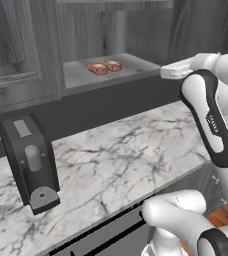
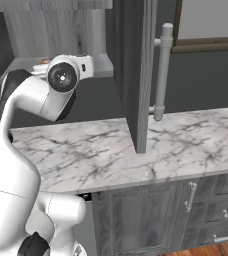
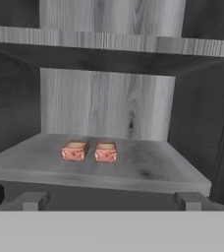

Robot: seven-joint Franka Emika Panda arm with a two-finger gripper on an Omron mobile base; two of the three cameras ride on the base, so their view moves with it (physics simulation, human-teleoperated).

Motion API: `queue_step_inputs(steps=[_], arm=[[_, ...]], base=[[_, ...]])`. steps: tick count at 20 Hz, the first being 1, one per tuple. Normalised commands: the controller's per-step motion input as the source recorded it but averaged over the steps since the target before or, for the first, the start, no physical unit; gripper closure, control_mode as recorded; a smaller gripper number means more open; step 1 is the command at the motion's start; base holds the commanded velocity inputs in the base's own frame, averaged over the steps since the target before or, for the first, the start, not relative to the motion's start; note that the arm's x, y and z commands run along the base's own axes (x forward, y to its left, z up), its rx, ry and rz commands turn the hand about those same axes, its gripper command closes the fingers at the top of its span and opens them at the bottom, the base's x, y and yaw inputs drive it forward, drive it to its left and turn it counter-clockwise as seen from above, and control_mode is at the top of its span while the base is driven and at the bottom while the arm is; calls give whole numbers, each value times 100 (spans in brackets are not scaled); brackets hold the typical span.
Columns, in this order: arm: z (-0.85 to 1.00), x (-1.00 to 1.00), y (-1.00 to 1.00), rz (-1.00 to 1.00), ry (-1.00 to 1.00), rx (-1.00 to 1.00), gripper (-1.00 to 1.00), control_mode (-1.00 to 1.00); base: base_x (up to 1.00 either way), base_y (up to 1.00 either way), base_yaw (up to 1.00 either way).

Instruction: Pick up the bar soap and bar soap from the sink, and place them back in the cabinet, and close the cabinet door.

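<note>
Soap first: two small flat reddish-orange bars with pale cream patches lie side by side on the flat grey inner shelf of the tall grey wood-grain cabinet — the left bar soap and the right bar soap just beside each other, apart by a narrow gap, both near the middle of the shelf and a little back from its front edge. From the left base camera the same pair shows as one bar nearer the front and the other just behind and to its right.

White arm reaches up toward the cabinet opening, and the two-finger gripper hangs just in front of the shelf edge, level with it and well short of the bars. Its dark fingertips stand wide apart at either side of the hand view, with nothing between them.

Grey wood-grain cabinet door with its long vertical silver bar handle stands swung open, edge-on to the right base camera, above the white marble-patterned countertop. On that counter, to the left, sits a black coffee machine — well apart from the arm.
</note>
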Motion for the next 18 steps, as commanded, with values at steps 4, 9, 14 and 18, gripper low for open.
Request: queue_step_inputs(steps=[4, 9, 14, 18], arm=[[0, -67, -24, 0, -4, 0, -100, -100], [0, -65, -30, 0, -3, 0, -100, -100], [0, -63, -20, 0, -2, 0, -100, -100], [1, -55, -18, 0, -3, 0, -100, -100]], base=[[0, 0, 0], [0, 0, 0], [0, 0, 0], [0, 0, 0]])
